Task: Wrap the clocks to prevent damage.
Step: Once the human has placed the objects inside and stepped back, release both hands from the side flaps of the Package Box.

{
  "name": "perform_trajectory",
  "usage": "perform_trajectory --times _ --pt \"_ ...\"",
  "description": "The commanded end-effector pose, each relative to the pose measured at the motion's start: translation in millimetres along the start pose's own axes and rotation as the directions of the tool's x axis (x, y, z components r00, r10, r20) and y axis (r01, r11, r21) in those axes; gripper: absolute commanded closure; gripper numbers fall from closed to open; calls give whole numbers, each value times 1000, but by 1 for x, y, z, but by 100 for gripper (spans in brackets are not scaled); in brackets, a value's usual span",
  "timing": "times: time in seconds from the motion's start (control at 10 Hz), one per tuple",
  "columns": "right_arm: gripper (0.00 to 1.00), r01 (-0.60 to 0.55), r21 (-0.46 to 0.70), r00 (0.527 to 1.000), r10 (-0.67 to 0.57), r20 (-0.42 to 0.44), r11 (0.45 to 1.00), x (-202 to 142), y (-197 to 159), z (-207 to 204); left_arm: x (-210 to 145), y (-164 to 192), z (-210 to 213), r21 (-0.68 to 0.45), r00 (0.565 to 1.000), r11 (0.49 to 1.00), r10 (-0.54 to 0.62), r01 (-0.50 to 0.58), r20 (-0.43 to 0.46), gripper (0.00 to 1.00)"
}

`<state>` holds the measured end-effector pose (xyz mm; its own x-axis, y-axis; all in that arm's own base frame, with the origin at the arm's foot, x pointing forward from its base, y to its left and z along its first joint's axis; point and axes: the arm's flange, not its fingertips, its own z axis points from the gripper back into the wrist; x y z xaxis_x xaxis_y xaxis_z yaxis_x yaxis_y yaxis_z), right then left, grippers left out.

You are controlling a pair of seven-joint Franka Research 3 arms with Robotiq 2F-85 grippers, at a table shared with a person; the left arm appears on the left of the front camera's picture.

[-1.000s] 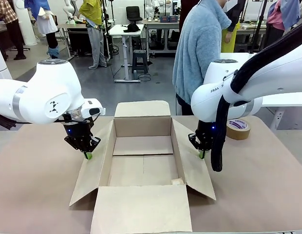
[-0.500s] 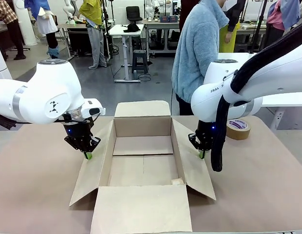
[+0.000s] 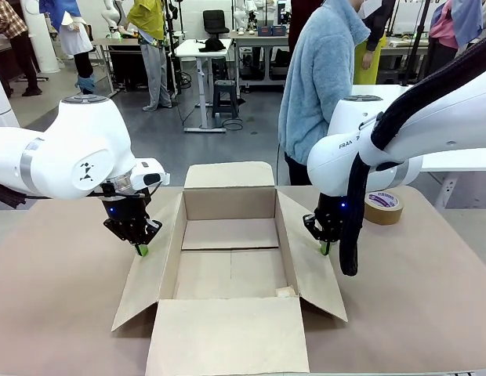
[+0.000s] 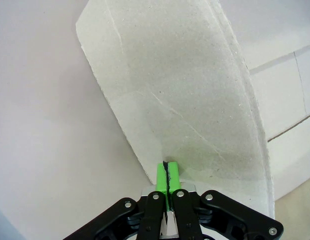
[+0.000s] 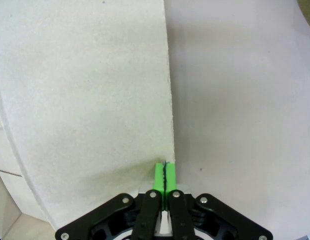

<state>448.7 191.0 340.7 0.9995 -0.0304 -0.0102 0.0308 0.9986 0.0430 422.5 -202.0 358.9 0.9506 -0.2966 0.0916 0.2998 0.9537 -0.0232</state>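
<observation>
Wrapping has not begun, I judge: the cardboard box point(image 3: 230, 270) sits open at the frame's centre on the counter point(image 3: 55, 313), its floor bare, and where the clocks are I cannot tell. My left jaws and right jaws are pressed fully together (gripping nothing), tips at the left flap point(image 3: 149, 270) and right flap point(image 3: 312, 266); a tape roll point(image 3: 382, 207) waits at middle right.

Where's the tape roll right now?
Front view: the tape roll lies on the table at far right, behind the right arm, right of the open cardboard box.
</observation>
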Motion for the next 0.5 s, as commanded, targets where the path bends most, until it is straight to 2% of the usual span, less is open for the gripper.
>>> perform_trajectory --times 0.0,0.4 --pt "99 0 -3 1000 0 -5 1000 -1 0 -1 -1 0 0 6 1000 1000 6 -6 -5 100" --pt "99 0 -3 1000 0 -5 1000 -1 0 -1 -1 0 0 6 1000 1000 6 -6 -5 100"
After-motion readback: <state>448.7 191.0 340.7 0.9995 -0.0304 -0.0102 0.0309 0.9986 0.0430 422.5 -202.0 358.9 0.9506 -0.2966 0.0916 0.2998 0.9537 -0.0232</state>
